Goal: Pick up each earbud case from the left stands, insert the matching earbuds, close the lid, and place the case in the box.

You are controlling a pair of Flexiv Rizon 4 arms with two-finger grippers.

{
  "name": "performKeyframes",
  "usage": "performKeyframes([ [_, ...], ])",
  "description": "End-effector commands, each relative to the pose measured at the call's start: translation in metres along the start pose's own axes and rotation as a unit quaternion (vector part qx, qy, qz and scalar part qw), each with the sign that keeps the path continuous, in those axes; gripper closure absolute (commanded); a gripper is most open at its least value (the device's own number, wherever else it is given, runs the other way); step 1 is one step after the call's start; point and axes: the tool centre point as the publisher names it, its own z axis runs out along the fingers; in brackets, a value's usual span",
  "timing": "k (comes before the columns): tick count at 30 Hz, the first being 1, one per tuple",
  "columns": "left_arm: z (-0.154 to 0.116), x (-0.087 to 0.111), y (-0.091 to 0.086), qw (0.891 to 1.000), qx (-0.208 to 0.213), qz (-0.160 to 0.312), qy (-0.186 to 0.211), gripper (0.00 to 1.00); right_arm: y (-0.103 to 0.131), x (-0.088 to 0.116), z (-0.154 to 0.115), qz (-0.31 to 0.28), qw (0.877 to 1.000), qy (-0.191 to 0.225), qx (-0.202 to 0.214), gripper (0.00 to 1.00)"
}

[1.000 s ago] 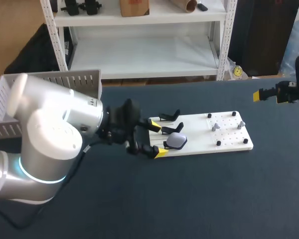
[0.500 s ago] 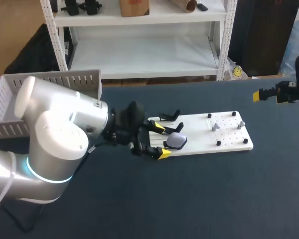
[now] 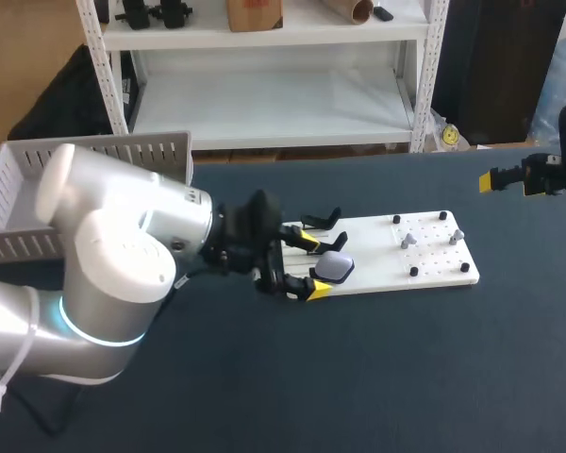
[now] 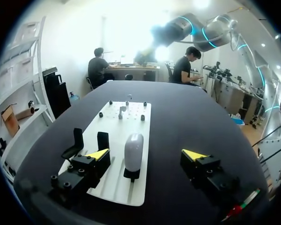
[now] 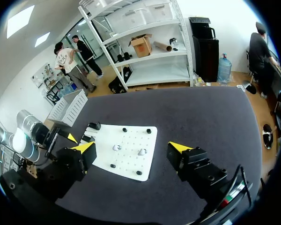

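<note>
White earbud case (image 4: 133,152) | between fingers (image 4: 98,154) of left end effector (image 4: 146,154) | wide open, empty

Bulky silver-white left arm (image 3: 123,255) with a glowing cyan ring; black claw (image 3: 312,264), bright yellow tips.

case (image 3: 336,267) pale grey | board (image 3: 373,251) white | stands (image 3: 323,221) blk | table (image 3: 358,377) dk navy | box (image 3: 123,151) lt grey, slotted

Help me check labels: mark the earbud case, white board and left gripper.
earbud case (image 4: 134,150): left wrist view, middle of its shell.
white board (image 3: 377,253): head view, bare middle.
left gripper (image 4: 146,154): left wrist view, midway between its tips.
</note>
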Motion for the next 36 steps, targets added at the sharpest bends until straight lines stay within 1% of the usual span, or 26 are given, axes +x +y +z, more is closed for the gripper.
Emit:
performKeyframes([
  [1,0.01,0.001,0.008,1.0,0.007,-0.002,0.007,0.0,0.0,0.0,0.0,0.0,1.0,0.001,0.001,0.0],
  [5,0.015,0.006,0.01,1.0,0.011,-0.009,0.007,0.0,0.0,0.0,0.0,0.0,1.0,0.001,0.001,0.0],
  [8,0.016,0.009,0.011,1.0,0.014,-0.012,-0.001,0.0,0.0,0.0,0.0,0.0,1.0,0.001,0.001,0.0],
  [12,0.016,0.012,0.01,1.0,0.017,-0.016,-0.008,0.04,0.0,0.0,0.0,0.0,1.0,0.001,0.001,0.0],
  [13,0.016,0.013,0.01,1.0,0.015,-0.016,-0.01,0.04,0.0,0.0,0.0,0.0,1.0,0.001,0.001,0.0],
  [19,0.016,0.013,0.01,1.0,0.018,-0.015,-0.014,0.2,0.0,0.0,0.0,0.0,1.0,0.001,0.001,0.0],
  [20,0.017,0.012,0.01,1.0,0.019,-0.013,-0.015,0.21,0.0,0.0,0.0,0.0,1.0,0.001,0.001,0.0],
  [22,0.018,0.01,0.01,1.0,0.021,-0.011,-0.015,0.3,0.0,0.0,0.0,0.0,1.0,0.001,0.001,0.0],
  [23,0.018,0.01,0.01,1.0,0.022,-0.01,-0.016,0.31,0.0,0.0,0.0,0.0,1.0,0.001,0.001,0.0],
  [24,0.019,0.01,0.01,1.0,0.023,-0.01,-0.016,0.35,0.0,0.0,0.0,0.0,1.0,0.001,0.001,0.0],
  [27,0.02,0.009,0.01,1.0,0.024,-0.009,-0.017,0.4,0.0,0.0,0.0,0.0,1.0,0.001,0.001,0.0],
  [33,0.024,0.011,0.011,0.999,0.028,-0.01,-0.017,0.45,0.0,0.0,0.0,0.0,1.0,0.001,0.001,0.0],
  [36,0.025,0.011,0.011,0.999,0.029,-0.011,-0.018,0.51,0.0,0.0,0.0,0.0,1.0,0.001,0.001,0.0],
])
